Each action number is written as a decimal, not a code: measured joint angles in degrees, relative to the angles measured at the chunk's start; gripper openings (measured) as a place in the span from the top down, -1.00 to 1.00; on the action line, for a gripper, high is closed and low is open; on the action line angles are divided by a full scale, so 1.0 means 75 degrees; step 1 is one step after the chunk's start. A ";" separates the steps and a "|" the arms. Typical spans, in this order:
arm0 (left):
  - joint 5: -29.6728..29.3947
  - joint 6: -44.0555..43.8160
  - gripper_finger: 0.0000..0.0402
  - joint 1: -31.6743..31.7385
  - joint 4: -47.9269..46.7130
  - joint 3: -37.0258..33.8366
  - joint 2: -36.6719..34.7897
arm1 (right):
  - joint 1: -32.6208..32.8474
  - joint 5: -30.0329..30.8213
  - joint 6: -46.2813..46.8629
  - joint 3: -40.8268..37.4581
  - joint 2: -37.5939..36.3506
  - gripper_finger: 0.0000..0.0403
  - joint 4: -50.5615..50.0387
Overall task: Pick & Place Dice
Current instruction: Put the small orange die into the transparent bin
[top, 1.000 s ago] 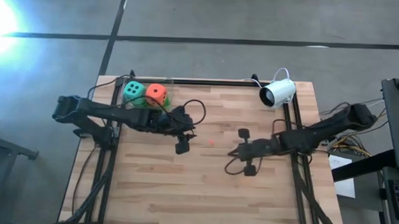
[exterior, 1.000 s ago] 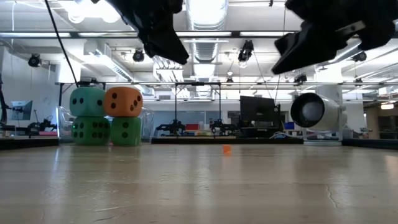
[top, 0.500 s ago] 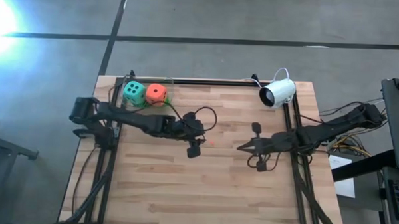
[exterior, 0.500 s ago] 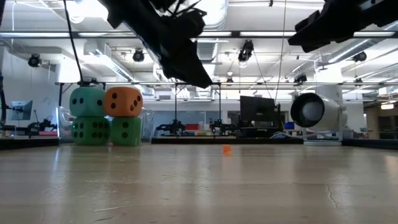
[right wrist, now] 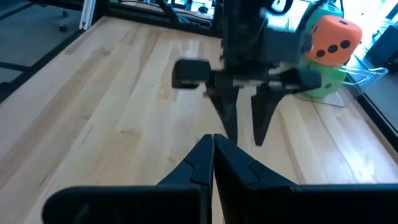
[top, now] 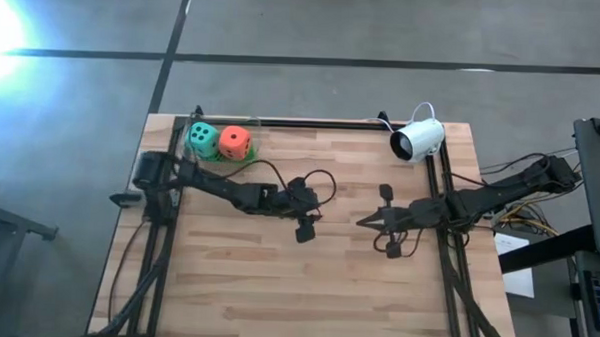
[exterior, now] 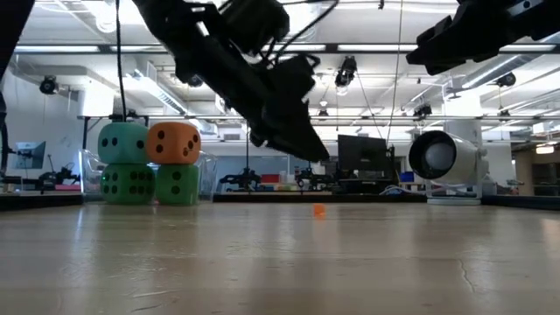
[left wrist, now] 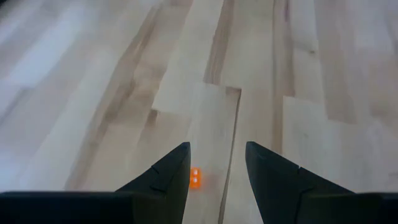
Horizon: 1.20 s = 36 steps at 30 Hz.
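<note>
From the high view, the left pincer [top: 304, 227] hangs over the middle of the wooden worktop [top: 276, 288], its fingers parted and holding nothing. The right pincer [top: 370, 220] sits across from it toward the right side, tips facing the left one, well apart. In the far left corner the dice cluster together: a teal die [top: 201, 138] and an orange-red die [top: 235, 140] on top, green showing beneath them. A white camera [top: 418, 140] lies near the far right corner.

Down at the low view, the stack is clear: teal die [exterior: 122, 143] atop one green die [exterior: 128, 183], orange-red die [exterior: 173, 143] atop the other green die [exterior: 179, 185], the pairs touching side by side. The left pincer [exterior: 302, 144] hangs above the worktop, clear of the stack. A tiny orange cube [exterior: 318, 210] rests mid-worktop.

The left wrist view looks past spread fingers [left wrist: 165, 174], and the tiny orange cube [left wrist: 195, 177] lies on the wood between them.

The right wrist view shows its own tips [right wrist: 213, 152] pressed together, empty, and the left pincer [right wrist: 244, 127] ahead, open, with the orange-red die [right wrist: 334, 38] on a green die [right wrist: 323, 78] beyond.
</note>
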 joint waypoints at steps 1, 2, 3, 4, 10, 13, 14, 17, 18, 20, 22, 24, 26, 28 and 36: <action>0.0001 -0.0106 0.21 0.0007 0.0015 0.0000 0.0074 | 0.0000 0.0000 0.0003 0.0000 0.0000 0.96 0.0008; 0.0000 -0.0271 0.21 0.0009 0.0013 0.0000 0.0167 | 0.0000 0.0000 0.0000 -0.0003 0.0000 0.96 0.0005; 0.0000 -0.0433 0.21 0.0015 0.0076 0.0000 0.0251 | 0.0000 0.0000 0.0000 -0.0003 0.0000 0.96 0.0014; 0.0000 -0.0535 0.21 0.0023 0.0124 0.0000 0.0329 | 0.0000 0.0000 -0.0011 -0.0003 0.0000 0.96 0.0026; -0.0001 -0.0543 0.21 0.0103 0.0232 -0.0003 0.0777 | 0.0000 -0.0006 -0.0067 -0.0012 0.0003 0.96 0.0072; -0.0003 -0.0538 0.21 0.0211 0.0289 -0.0003 0.0892 | 0.0000 -0.0006 -0.0066 -0.0012 0.0003 0.96 0.0078; -0.0005 -0.0529 0.21 0.0247 0.0300 -0.0003 0.0937 | 0.0000 -0.0008 -0.0067 -0.0012 0.0003 0.96 0.0078; -0.0006 -0.0489 0.21 0.0336 0.0267 -0.0003 0.0971 | 0.0000 -0.0016 -0.0070 -0.0012 0.0006 0.96 0.0084; -0.0003 -0.0489 0.21 0.0364 0.0278 -0.0003 0.0971 | 0.0000 -0.0017 -0.0070 -0.0012 0.0006 0.96 0.0087; -0.0003 -0.0489 0.21 0.0398 0.0300 -0.0003 0.0970 | 0.0000 -0.0017 -0.0070 -0.0012 0.0006 0.96 0.0087; -0.0003 -0.0492 0.21 0.0408 0.0287 -0.0003 0.0971 | 0.0000 -0.0017 -0.0070 -0.0012 0.0006 0.96 0.0087; -0.0003 -0.0495 0.21 0.0408 0.0293 -0.0003 0.0971 | 0.0000 -0.0019 -0.0072 -0.0012 0.0009 0.96 0.0087; -0.0003 -0.0492 0.21 0.0386 0.0280 -0.0003 0.0971 | 0.0000 -0.0018 -0.0073 -0.0012 0.0009 0.96 0.0087; -0.0003 -0.0487 0.21 0.0368 0.0279 -0.0003 0.0971 | 0.0000 -0.0017 -0.0073 -0.0012 0.0009 0.96 0.0087; 0.0019 -0.0497 0.21 0.0364 0.0765 -0.0003 0.1415 | 0.0000 -0.0016 -0.0073 -0.0028 0.0009 0.96 0.0096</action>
